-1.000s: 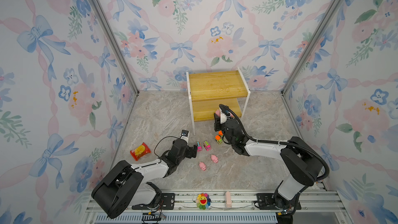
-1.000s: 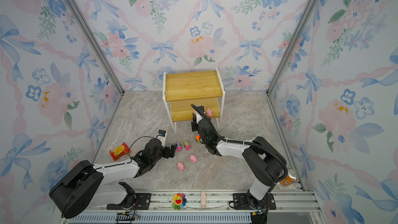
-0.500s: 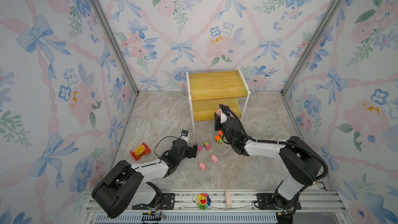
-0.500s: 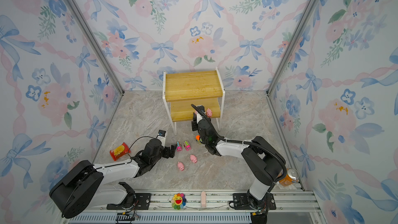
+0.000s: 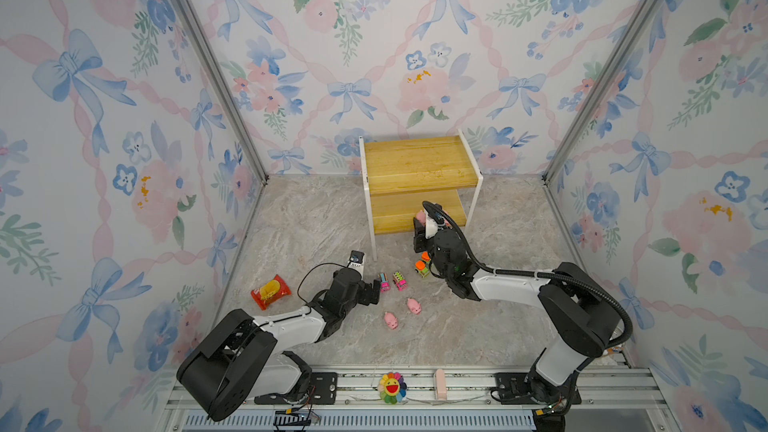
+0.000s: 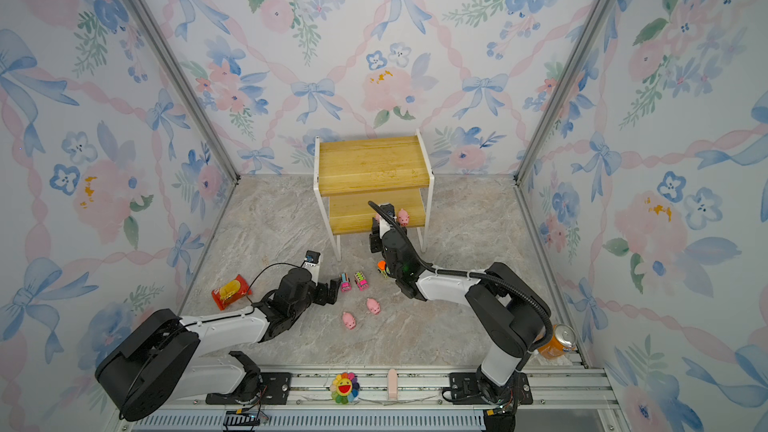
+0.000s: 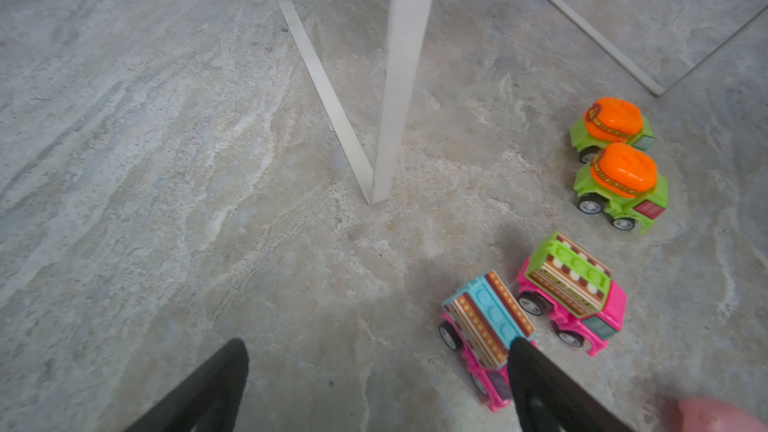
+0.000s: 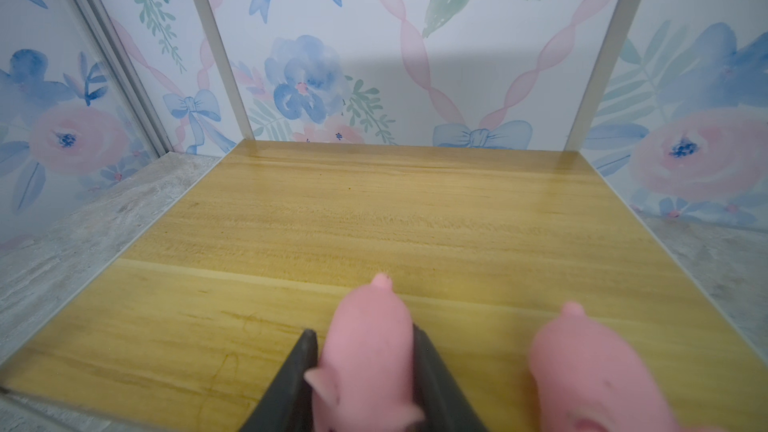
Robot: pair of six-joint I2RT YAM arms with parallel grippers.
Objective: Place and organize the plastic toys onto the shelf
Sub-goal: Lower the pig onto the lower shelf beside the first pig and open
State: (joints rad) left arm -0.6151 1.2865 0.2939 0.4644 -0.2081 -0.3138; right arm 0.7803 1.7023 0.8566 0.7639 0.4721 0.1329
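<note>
The shelf (image 5: 419, 160) stands at the back middle. My right gripper (image 8: 363, 340) reaches over its lower board (image 8: 374, 209), fingers tight along both sides of a pink pig (image 8: 370, 326) resting on the wood. A second pig (image 8: 582, 359) sits beside it, also seen in a top view (image 6: 402, 216). My left gripper (image 7: 380, 351) hangs open just above the floor, one fingertip next to a pink truck with a blue top (image 7: 484, 322). Another pink truck (image 7: 569, 284) and two green trucks (image 7: 619, 176) stand nearby. Two pigs (image 5: 414, 306) (image 5: 390, 320) lie on the floor.
A red snack packet (image 5: 271, 290) lies left of my left arm. A smiling flower (image 5: 391, 386) sits on the front rail, and an orange can (image 6: 557, 340) stands at the right wall. The shelf's white leg (image 7: 399, 76) rises just beyond my left gripper.
</note>
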